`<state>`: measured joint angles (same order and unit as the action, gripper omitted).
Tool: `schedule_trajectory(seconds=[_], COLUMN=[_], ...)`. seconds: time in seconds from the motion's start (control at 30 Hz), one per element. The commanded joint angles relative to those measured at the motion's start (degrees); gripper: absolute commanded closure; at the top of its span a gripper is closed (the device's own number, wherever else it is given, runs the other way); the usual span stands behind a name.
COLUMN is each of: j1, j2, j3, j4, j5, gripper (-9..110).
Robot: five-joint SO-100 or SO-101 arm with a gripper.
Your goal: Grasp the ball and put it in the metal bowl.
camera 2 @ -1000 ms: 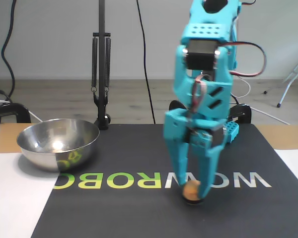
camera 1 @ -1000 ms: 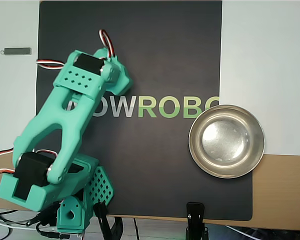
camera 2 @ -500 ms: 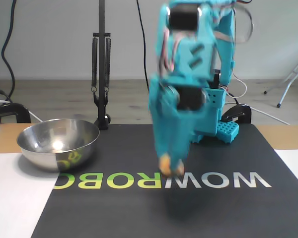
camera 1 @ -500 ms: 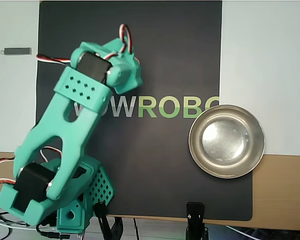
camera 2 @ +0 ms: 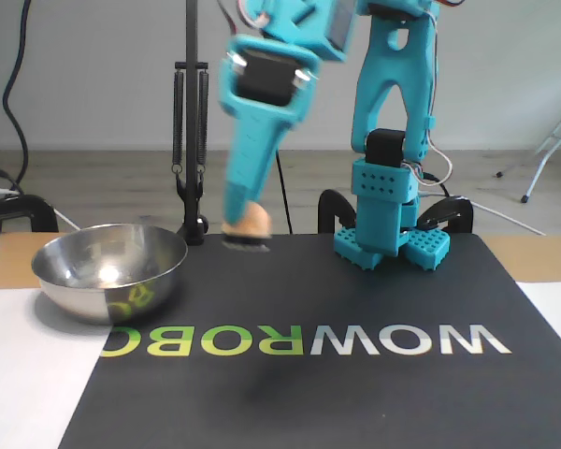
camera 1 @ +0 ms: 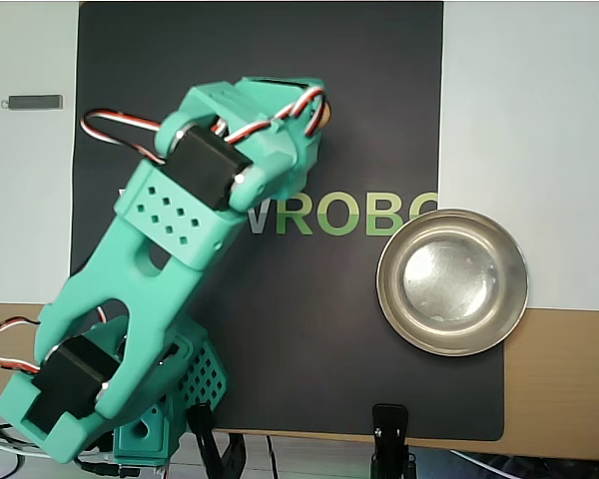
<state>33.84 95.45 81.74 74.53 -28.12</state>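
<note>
Jaws [camera 2: 246,227] clamp the ball [camera 2: 252,220] (airborne), lamp stand [camera 2: 191,140] between them and the metal bowl [camera 2: 109,269].

Arm [camera 2: 393,140]: we see turquoise plastic throughout, with black motor blocks; in the overhead view it reads mint green.
Gripper [camera 2: 246,229]: the same turquoise.
Ball [camera 2: 252,222]: we note a matte peach-orange.
Metal bowl [camera 1: 452,282]: shiny silver, with a pale grey reflective inside; in the fixed view a yellow-green reflection shows on its outer wall.
Mat [camera 1: 379,100]: black, with lettering in white, then two shades of green.
Wires [camera 1: 120,130]: we see red, white and dark strands.
Table [camera 1: 564,379]: tan wood, partly covered by white sheets.
</note>
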Motion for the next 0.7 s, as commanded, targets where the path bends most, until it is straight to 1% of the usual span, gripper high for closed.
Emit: schedule_trajectory(seconds=[0.0,0.13,0.23,0.5,0.67], j1=[2.1,4.8,6.8,12.2,16.4], j2=[2.9,2.9,2.9,2.6,2.1], j3=[-2.8,-2.8,-2.7,-2.5,-2.0], j4=[0.3,0.3,0.4,0.4,0.4], j5=[5.5,13.1,16.5,22.9,22.7], gripper=[82,82,82,83,83])
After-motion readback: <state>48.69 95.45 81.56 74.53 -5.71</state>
